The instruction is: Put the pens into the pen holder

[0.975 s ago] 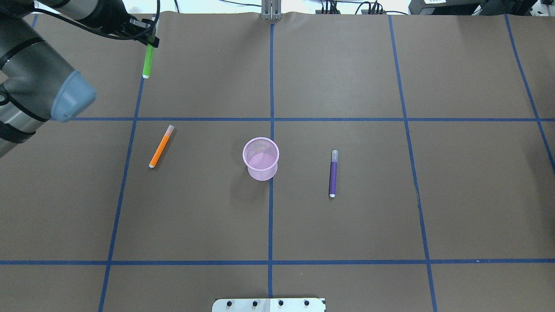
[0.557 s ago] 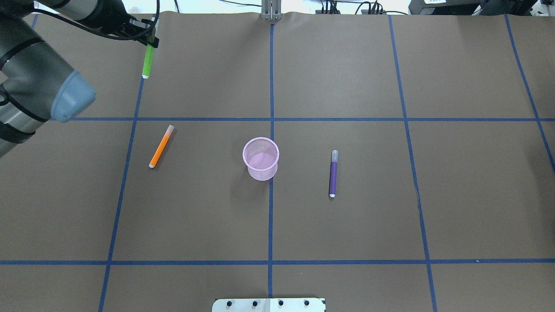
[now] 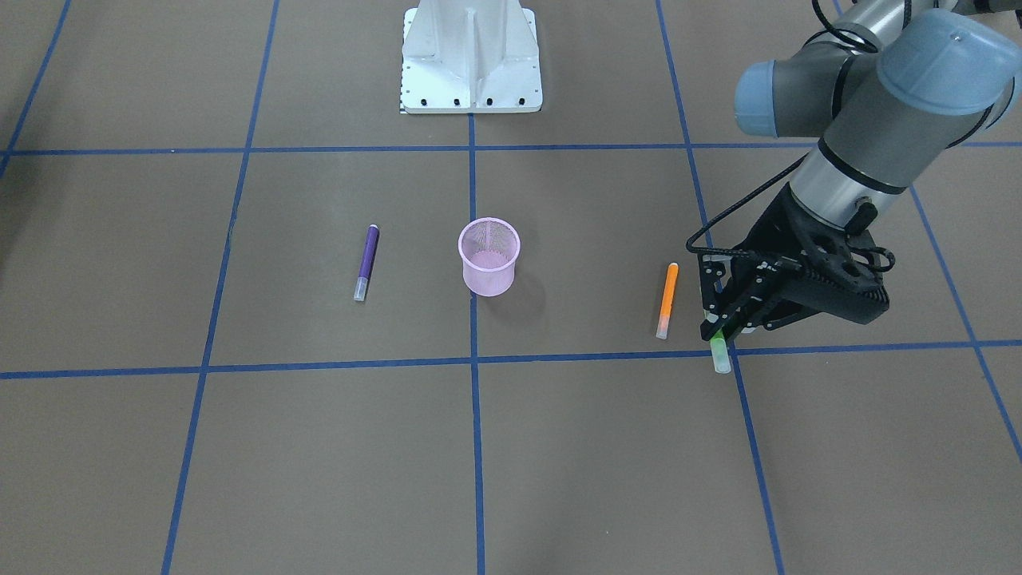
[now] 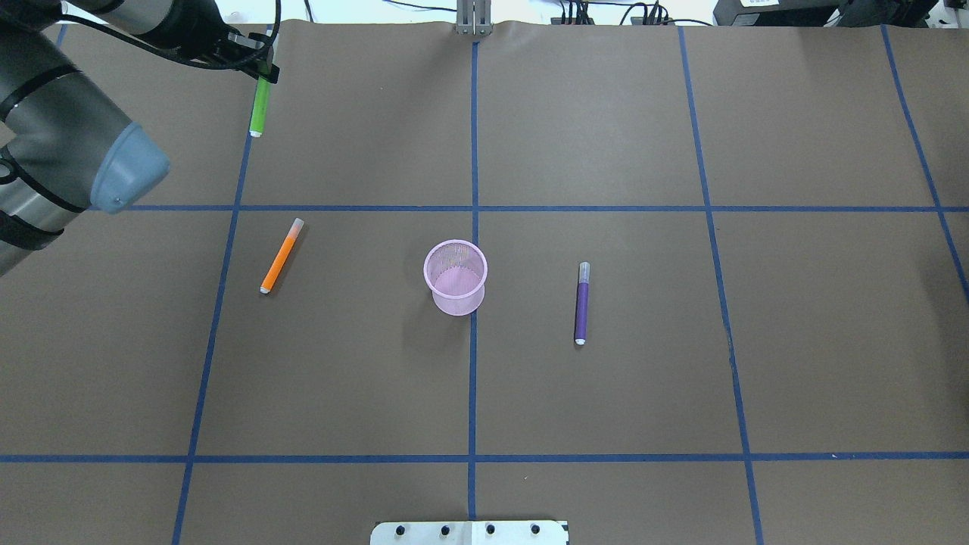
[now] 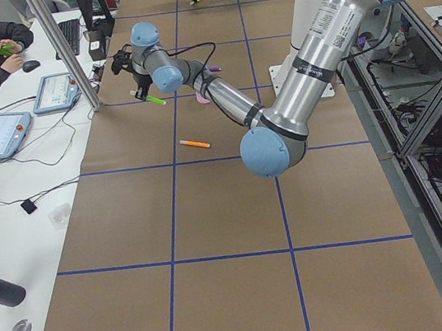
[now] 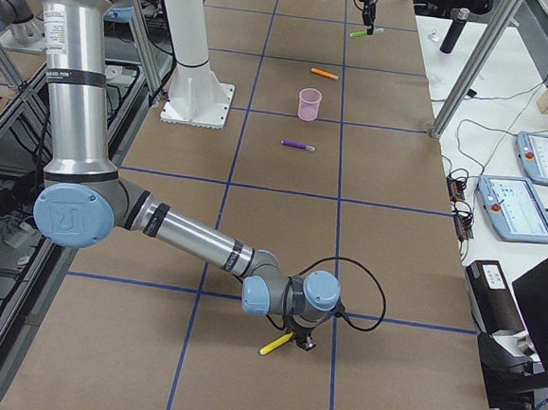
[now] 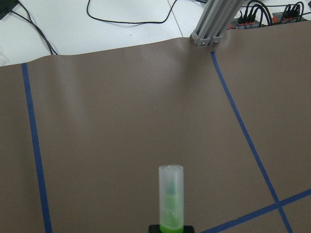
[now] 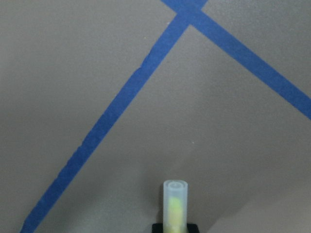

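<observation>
My left gripper (image 4: 264, 72) is shut on the green pen (image 4: 260, 106) at the table's far left and holds it by one end. The left wrist view shows the pen's pale cap (image 7: 171, 196) pointing out over the mat. The pink mesh pen holder (image 4: 455, 276) stands upright at the middle and looks empty. The orange pen (image 4: 281, 255) lies to its left and the purple pen (image 4: 581, 303) to its right. My right gripper (image 6: 301, 341) is low at the table's right end. It is shut on the yellow pen (image 8: 175, 204), which slants down to the mat (image 6: 275, 345).
The robot's white base plate (image 4: 469, 532) sits at the near edge. An aluminium post (image 4: 473, 19) stands at the far edge. Blue tape lines cross the brown mat. Operator desks with tablets (image 6: 526, 196) border the far side.
My left gripper with the green pen has not moved. The holder, orange pen and purple pen have not moved.
</observation>
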You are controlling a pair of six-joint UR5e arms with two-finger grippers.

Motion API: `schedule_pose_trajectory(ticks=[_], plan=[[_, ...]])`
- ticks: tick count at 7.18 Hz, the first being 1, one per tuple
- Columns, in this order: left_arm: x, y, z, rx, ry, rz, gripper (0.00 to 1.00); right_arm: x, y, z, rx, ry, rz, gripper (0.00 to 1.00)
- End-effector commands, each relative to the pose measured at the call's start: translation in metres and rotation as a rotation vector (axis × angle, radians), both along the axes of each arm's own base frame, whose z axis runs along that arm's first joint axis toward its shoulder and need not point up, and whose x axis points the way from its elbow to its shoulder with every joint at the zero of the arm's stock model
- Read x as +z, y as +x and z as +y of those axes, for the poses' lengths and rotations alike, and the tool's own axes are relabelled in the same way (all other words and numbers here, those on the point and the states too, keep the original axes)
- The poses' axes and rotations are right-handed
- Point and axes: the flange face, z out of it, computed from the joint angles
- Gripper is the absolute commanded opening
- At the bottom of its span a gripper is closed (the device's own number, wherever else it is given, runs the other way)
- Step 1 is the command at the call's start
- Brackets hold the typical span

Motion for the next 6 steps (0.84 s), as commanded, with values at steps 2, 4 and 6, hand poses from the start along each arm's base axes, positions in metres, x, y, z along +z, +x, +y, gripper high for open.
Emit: schedule_pose_trajectory(ticks=[2,4,6], plan=[[-0.004,0.0,0.0,-0.001,0.004,0.004,0.0,-0.016,-0.003,-0.01,0.001,0.023,-0.021,0.0],[-0.015,0.001,0.0,0.0,0.02,0.011,0.0,-0.053,-0.004,-0.023,0.03,0.013,-0.085,0.0],[-0.057,0.032,0.03,-0.154,0.081,0.066,0.0,-0.083,0.026,-0.032,0.132,-0.031,-0.113,0.0]])
